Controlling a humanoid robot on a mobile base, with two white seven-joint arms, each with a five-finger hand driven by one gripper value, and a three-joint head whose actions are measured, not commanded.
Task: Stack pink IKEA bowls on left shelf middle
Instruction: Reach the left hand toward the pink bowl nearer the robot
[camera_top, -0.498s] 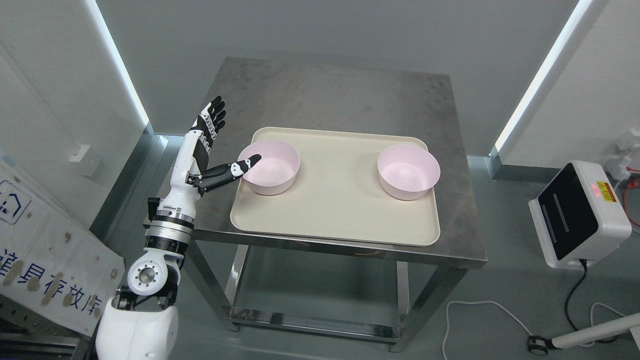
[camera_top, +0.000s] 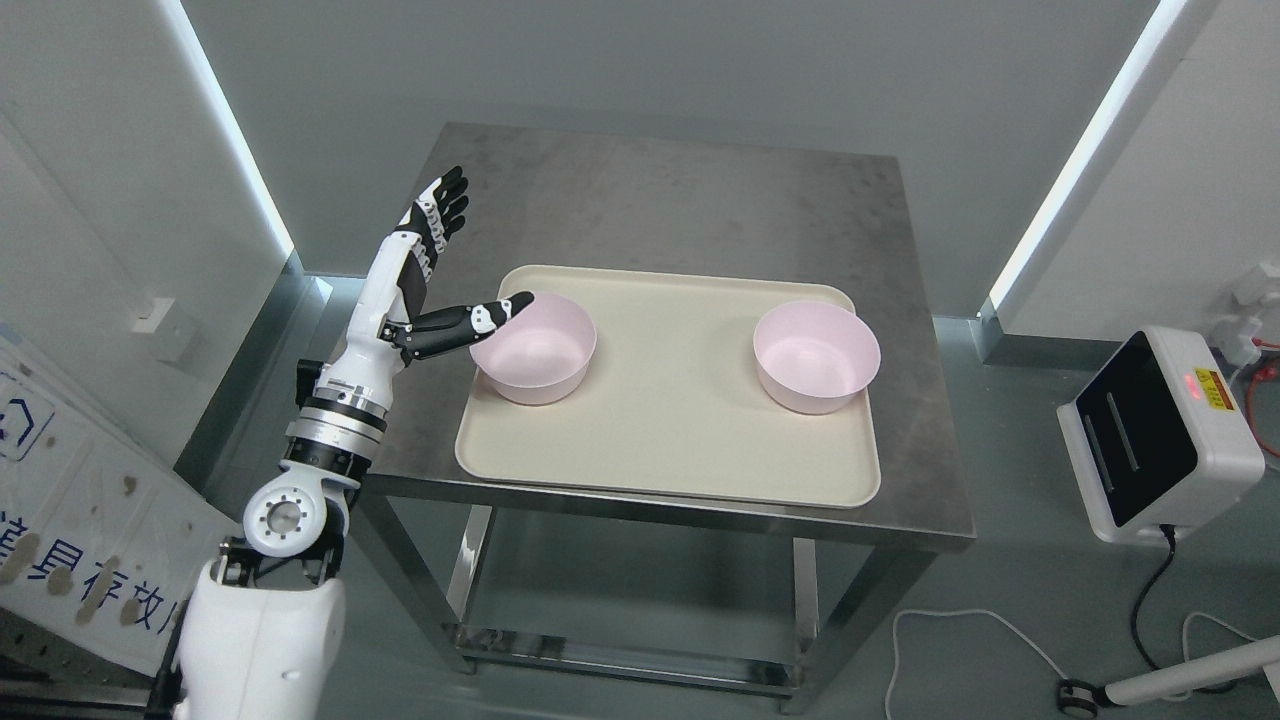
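Since half a second ago my left hand has lifted and pushed farther over the table, and the camera has shifted a little too. From the head view, I see the fingers spread straight and holding nothing, the thumb pointing across the rim of the left bowl. That bowl sits at the left of the tray; the right bowl sits well apart at the tray's right.
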